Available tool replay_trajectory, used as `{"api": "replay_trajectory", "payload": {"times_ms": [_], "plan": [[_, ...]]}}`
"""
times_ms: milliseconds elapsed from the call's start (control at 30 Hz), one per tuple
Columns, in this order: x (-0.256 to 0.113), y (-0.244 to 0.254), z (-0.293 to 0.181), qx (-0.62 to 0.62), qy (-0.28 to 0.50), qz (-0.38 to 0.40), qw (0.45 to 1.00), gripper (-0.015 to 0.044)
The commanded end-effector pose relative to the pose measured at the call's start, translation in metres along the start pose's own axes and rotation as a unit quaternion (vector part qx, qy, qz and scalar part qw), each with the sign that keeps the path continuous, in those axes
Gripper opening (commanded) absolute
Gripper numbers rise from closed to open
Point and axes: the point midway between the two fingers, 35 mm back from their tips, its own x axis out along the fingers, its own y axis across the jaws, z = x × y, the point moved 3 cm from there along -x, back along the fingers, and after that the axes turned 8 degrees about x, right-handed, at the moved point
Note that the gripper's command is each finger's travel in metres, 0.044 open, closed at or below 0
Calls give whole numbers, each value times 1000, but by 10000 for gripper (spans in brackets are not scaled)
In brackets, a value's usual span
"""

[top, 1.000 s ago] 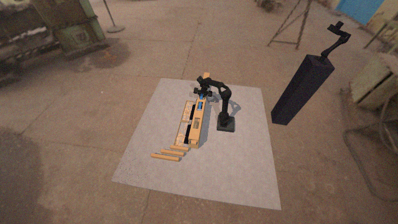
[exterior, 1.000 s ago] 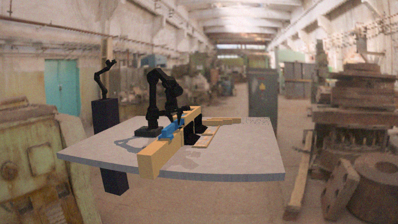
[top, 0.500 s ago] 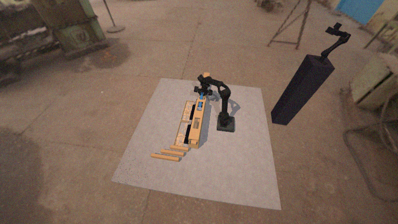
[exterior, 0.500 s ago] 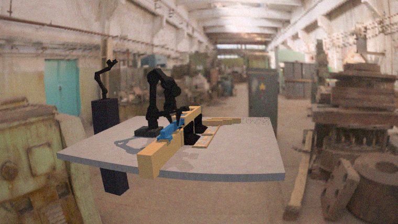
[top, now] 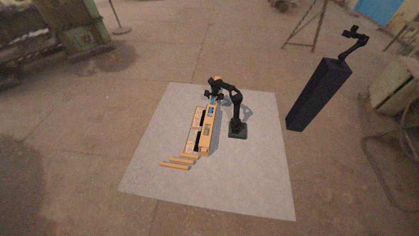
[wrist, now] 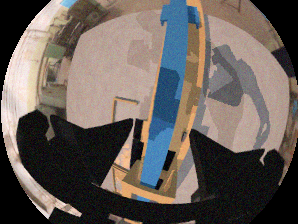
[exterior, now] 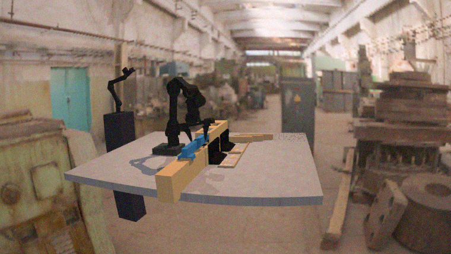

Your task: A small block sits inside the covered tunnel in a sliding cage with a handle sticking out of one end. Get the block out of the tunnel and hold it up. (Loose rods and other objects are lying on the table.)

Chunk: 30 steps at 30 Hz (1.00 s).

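Top: my claw (top: 214,98) (exterior: 197,138) (wrist: 161,127) is above the handle (top: 212,100) (exterior: 194,146) (wrist: 172,70), beyond the tunnel's (top: 208,124) (exterior: 218,127) (wrist: 150,192) covered part; I cannot make out the block. Exterior: my open fingers straddle the handle beside the tunnel. Wrist: the handle runs into the tunnel.

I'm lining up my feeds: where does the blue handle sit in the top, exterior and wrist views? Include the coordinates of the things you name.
Top: the blue handle (top: 212,100) (exterior: 193,146) (wrist: 175,55) is a short strip just above centre, below the gripper (top: 214,98) (exterior: 197,139) (wrist: 161,127).
Exterior: left of centre, running diagonally under the gripper.
Wrist: a long band from top centre down between the fingers.
Shared landmark: the wooden tunnel (top: 208,119) (exterior: 219,131) (wrist: 146,193).
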Motion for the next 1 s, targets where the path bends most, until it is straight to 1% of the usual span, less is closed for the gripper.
{"api": "replay_trajectory", "payload": {"times_ms": [0, 67, 100, 233, 300, 500, 967], "plan": [[-21, 5, 3, 6, -10, 5, 1000, 440], [-24, 5, 3, 7, -11, 5, 1000, 440], [-12, 3, 0, 3, -4, 1, 1000, 440], [-24, -1, -39, 7, -8, 4, 1000, 440], [-26, -2, -47, 7, -9, 5, 1000, 440], [-24, -2, -47, 7, -9, 5, 1000, 440], [-2, -7, -50, 7, -9, 5, 1000, 440]]}}
